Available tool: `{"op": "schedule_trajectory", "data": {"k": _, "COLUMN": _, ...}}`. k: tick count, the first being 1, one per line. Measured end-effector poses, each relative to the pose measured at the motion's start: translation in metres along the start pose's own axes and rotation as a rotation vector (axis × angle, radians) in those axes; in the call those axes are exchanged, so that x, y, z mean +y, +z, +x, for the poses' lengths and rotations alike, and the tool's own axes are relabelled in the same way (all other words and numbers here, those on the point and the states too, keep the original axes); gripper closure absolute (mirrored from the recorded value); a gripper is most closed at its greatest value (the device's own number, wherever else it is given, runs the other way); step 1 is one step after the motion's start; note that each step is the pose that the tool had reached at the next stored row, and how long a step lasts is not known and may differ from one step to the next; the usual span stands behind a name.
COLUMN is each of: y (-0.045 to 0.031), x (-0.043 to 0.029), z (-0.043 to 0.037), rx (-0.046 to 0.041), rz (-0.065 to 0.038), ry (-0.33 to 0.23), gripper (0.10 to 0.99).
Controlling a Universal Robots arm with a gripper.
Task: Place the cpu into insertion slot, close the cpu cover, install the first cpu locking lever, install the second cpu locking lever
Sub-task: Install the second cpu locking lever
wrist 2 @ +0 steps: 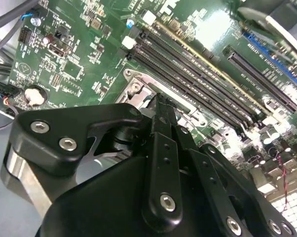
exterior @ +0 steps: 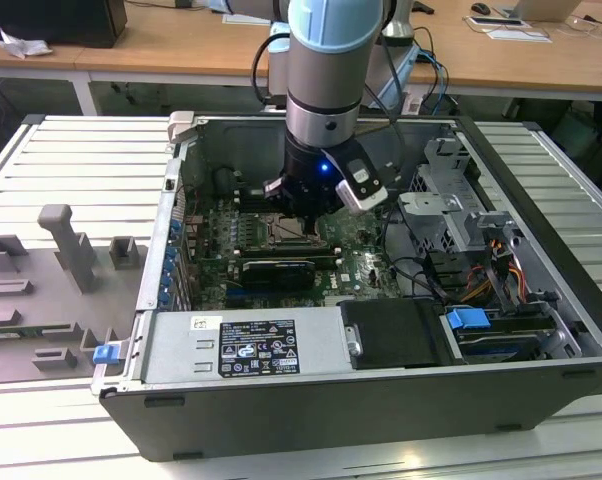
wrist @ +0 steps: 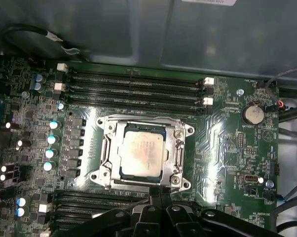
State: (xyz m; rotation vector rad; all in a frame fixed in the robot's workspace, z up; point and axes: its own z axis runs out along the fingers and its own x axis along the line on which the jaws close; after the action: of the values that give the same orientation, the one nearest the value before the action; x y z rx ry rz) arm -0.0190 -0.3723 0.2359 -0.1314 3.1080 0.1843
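CPU seated in its socket, gripper poised at the socket's edge.

Exterior view: the gripper (exterior: 299, 222) hangs low inside the open computer case (exterior: 381, 400). First wrist view: the cpu (wrist: 142, 154) lies flat in the insertion slot (wrist: 180, 148), cover state unclear. Second wrist view: the fingertips (wrist 2: 162, 111) look pressed together, holding nothing. The chip seems light, rigid and fragile; grip its edges.
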Motion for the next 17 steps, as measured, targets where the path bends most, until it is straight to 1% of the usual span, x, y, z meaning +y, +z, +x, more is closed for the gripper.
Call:
{"op": "schedule_trajectory", "data": {"k": 2, "y": -0.0001, "x": -0.0025, "z": 0.0021, "rx": -0.0001, "rz": 0.000, "ry": 0.000, "gripper": 0.980}}
{"op": "schedule_trajectory", "data": {"k": 4, "y": -0.0003, "x": -0.0040, "z": 0.0070, "rx": -0.0002, "rz": -0.001, "ry": 0.000, "gripper": 0.980}}
{"op": "schedule_trajectory", "data": {"k": 6, "y": -0.0003, "x": -0.0039, "z": 0.0137, "rx": -0.0002, "rz": -0.001, "ry": 0.000, "gripper": 0.980}}
{"op": "schedule_trajectory", "data": {"k": 8, "y": -0.0003, "x": -0.0038, "z": 0.0223, "rx": -0.0004, "rz": -0.002, "ry": 0.000, "gripper": 0.980}}
{"op": "schedule_trajectory", "data": {"k": 9, "y": -0.0002, "x": -0.0035, "z": 0.0287, "rx": -0.0007, "rz": -0.003, "ry": 0.000, "gripper": 0.980}}
{"op": "schedule_trajectory", "data": {"k": 10, "y": 0.0000, "x": -0.0034, "z": 0.0316, "rx": -0.0009, "rz": -0.004, "ry": 0.000, "gripper": 0.980}}
{"op": "schedule_trajectory", "data": {"k": 11, "y": 0.0006, "x": -0.0035, "z": 0.0330, "rx": -0.0011, "rz": -0.004, "ry": 0.000, "gripper": 0.980}}
{"op": "schedule_trajectory", "data": {"k": 14, "y": 0.0037, "x": -0.0045, "z": 0.0336, "rx": -0.0014, "rz": -0.007, "ry": 0.000, "gripper": 0.980}}
{"op": "schedule_trajectory", "data": {"k": 17, "y": 0.0067, "x": -0.0045, "z": 0.0381, "rx": -0.0018, "rz": -0.012, "ry": 0.000, "gripper": 0.980}}
